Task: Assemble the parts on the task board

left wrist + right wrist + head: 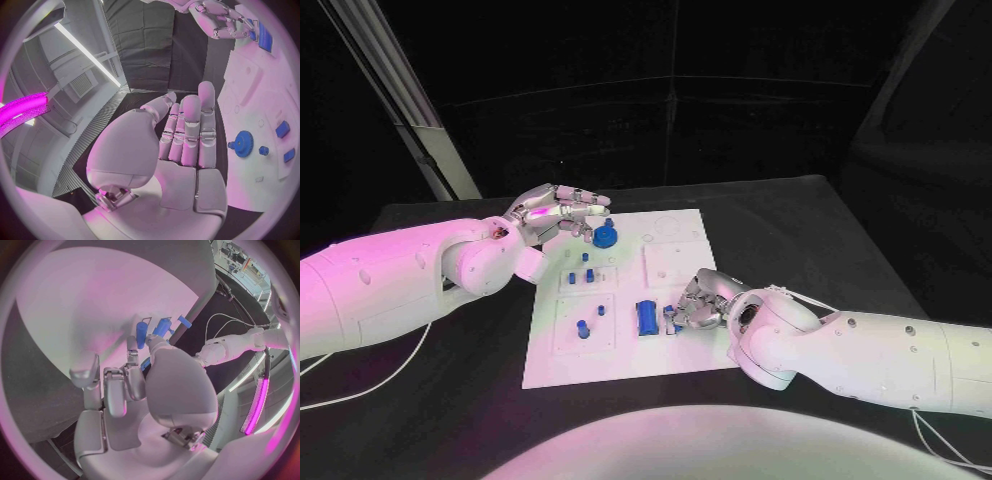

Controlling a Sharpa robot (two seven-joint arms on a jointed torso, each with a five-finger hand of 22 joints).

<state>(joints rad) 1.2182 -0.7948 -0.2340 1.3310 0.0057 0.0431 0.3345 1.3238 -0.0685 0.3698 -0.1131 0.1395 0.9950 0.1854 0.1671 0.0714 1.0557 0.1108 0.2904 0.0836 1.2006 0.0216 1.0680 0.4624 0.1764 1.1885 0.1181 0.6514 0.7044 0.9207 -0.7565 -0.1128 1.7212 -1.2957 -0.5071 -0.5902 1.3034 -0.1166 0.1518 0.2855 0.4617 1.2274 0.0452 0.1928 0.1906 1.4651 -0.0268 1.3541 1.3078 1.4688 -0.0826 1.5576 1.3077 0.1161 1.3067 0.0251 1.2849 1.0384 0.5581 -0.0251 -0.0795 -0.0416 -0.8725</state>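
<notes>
Counter (776, 215): black, carrying the white board (668, 365) at its middle, long side running away from the robot.

Left hand (557, 213): raised over the far left corner of the board. In the left wrist view its fingers (190, 125) are stretched out side by side, straight and slightly apart, nothing between them; the palm is bare.

Gear (606, 236): a round blue toothed part, sitting at the far end of the board just beside the left hand's fingertips. The left wrist view shows it (242, 143) on the board with a clear gap between it and the fingers, so not held.

Right hand (702, 300): low over the near right part of the board, fingers (117, 390) curled down toward the surface. Whether they are clamped on anything I cannot tell; the fingertips are hidden behind the hand itself.

Long part (646, 317): a blue bar-shaped piece lying on the board, just beside the right hand's fingertips on their left. In the right wrist view it (142, 332) lies beyond the fingertips; contact cannot be told.

Small parts (587, 277): several little blue pieces standing in the left half of the board, between the gear and the near edge, well apart from both hands.
</notes>
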